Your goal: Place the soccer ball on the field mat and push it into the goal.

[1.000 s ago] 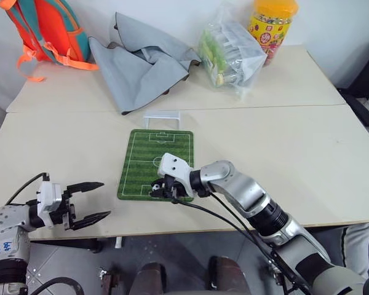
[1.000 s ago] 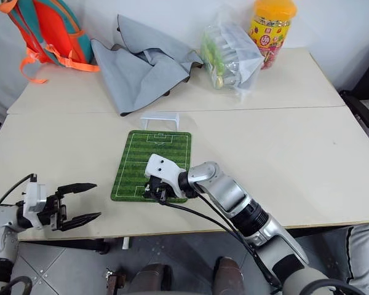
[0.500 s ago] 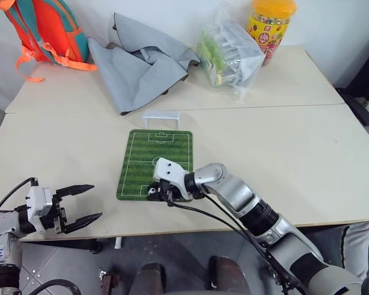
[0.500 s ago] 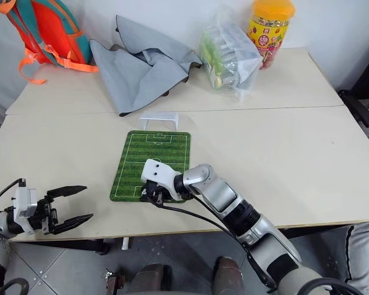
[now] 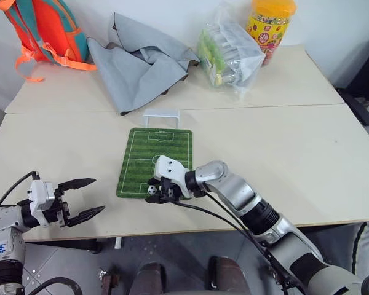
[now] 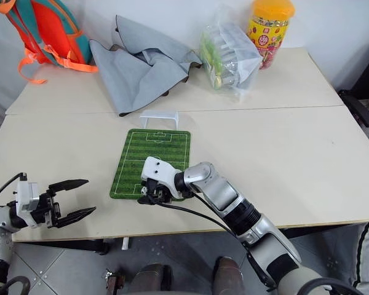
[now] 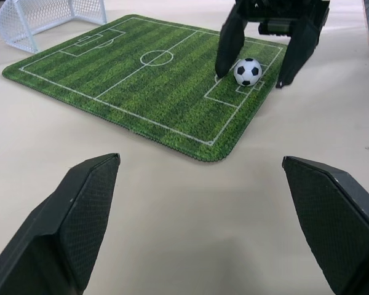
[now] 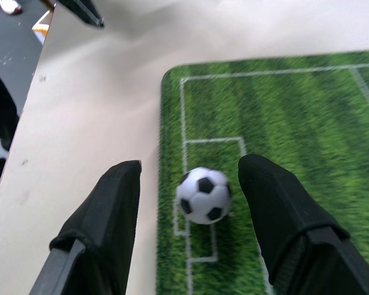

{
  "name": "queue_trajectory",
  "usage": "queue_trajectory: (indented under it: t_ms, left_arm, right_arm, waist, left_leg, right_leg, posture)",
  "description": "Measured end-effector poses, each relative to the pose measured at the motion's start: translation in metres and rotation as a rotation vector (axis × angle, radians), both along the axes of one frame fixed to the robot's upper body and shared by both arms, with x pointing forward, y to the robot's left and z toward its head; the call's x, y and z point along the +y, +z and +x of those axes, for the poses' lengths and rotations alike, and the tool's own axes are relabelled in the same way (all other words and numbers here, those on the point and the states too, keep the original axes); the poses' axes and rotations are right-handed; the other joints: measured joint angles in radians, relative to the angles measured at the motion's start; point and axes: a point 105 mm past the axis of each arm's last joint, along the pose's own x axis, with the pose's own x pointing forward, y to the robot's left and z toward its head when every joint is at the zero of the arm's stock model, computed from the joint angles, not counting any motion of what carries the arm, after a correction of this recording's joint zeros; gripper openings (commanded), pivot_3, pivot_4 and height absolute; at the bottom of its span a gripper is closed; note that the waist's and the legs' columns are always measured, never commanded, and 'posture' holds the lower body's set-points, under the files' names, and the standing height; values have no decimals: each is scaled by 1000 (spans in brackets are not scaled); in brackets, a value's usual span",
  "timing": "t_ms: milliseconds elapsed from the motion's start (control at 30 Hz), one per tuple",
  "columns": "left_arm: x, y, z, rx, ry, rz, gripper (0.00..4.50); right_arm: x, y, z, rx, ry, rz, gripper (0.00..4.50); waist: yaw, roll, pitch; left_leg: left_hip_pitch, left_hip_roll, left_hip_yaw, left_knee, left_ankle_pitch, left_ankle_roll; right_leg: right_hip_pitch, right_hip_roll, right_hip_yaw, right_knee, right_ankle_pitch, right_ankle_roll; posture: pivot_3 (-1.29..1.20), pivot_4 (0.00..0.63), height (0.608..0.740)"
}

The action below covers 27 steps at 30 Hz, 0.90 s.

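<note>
One tiny white soccer ball with black patches [image 8: 203,195] sits on the flat green field mat with rounded corners, grass stripes and white pitch lines [image 5: 166,150], at the mat's near end inside the printed penalty box, directly between the two black fingers [image 8: 283,221] of the right gripper [image 5: 157,190]. That gripper's fingers stand apart on either side of the ball with a sliver of mat visible between each pad and the ball, so the ball rests on the mat and is not clamped. Beyond the right gripper, across the length of the mat, the small white rectangular goal frame with netting [image 5: 161,116] stands on the pale beige table [image 5: 283,153], just past the mat's far edge and well apart from the ball. The left gripper [image 5: 79,200] hovers at the table's near edge, well to the side of the right gripper and clear of the mat, its two black fingers [image 7: 86,209] spread wide with nothing between them; it points toward the mat and the ball. Farther from both grippers, on the far part of the table, lie a crumpled grey cloth [image 5: 141,58], an orange and teal backpack [image 5: 40,27], a clear plastic bag of greenish packets [image 5: 227,52], and a yellow jar with an orange lid [image 5: 270,24].
</note>
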Motion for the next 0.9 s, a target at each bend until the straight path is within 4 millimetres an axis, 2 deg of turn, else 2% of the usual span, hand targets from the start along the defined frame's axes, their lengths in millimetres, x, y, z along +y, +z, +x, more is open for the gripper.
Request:
queue_trajectory:
  t_ms: [133, 233, 333, 367, 533, 733, 900]
  left_arm:
    - [-3, -2, 1, 7, -9, -7, 4500]
    - [-4, -2, 2, 10, -14, -10, 4500]
    - [-5, 0, 3, 3, -19, -10, 4500]
    - [-6, 1, 4, 0, -26, -9, 4500]
    - [-8, 4, 5, -6, -53, -8, 4500]
    - [-9, 6, 6, -15, -66, -7, 4500]
    - [-9, 6, 6, -14, -66, -7, 4500]
  right_arm:
    - [2, 11, -6, -9, 24, 26, 2717]
    - [2, 32, -8, -32, 33, 69, 2717]
    - [2, 48, -17, -41, 62, 109, 2132]
    - [2, 50, -24, -35, 74, 118, 1772]
    - [2, 25, -42, 51, 79, 75, 106]
    - [6, 19, -38, 87, 45, 69, 49]
    - [9, 0, -28, 132, 5, 43, 49]
  waist:
    - [0, 0, 0]
    - [1, 0, 0]
    - [4, 0, 0]
    - [4, 0, 0]
    - [4, 0, 0]
    - [2, 0, 0]
    - [3, 0, 0]
  left_leg:
    - [0, 0, 0, 0, 0, 0]
    - [0, 0, 0, 0, 0, 0]
    - [0, 0, 0, 0, 0, 0]
    - [0, 0, 0, 0, 0, 0]
    - [0, 0, 0, -1, 0, 0]
    - [0, 0, 0, 0, 0, 0]
    - [0, 0, 0, 0, 0, 0]
  right_leg:
    - [0, 0, 0, 0, 0, 0]
    - [0, 0, 0, 0, 0, 0]
    - [0, 0, 0, 0, 0, 0]
    - [0, 0, 0, 0, 0, 0]
    - [0, 0, 0, -1, 0, 0]
    - [0, 0, 0, 0, 0, 0]
    - [0, 0, 0, 0, 0, 0]
  posture:
    - [0, 150, 740]
    - [0, 150, 740]
    - [0, 150, 740]
    - [0, 150, 740]
    - [0, 150, 740]
    - [0, 150, 740]
    - [0, 150, 740]
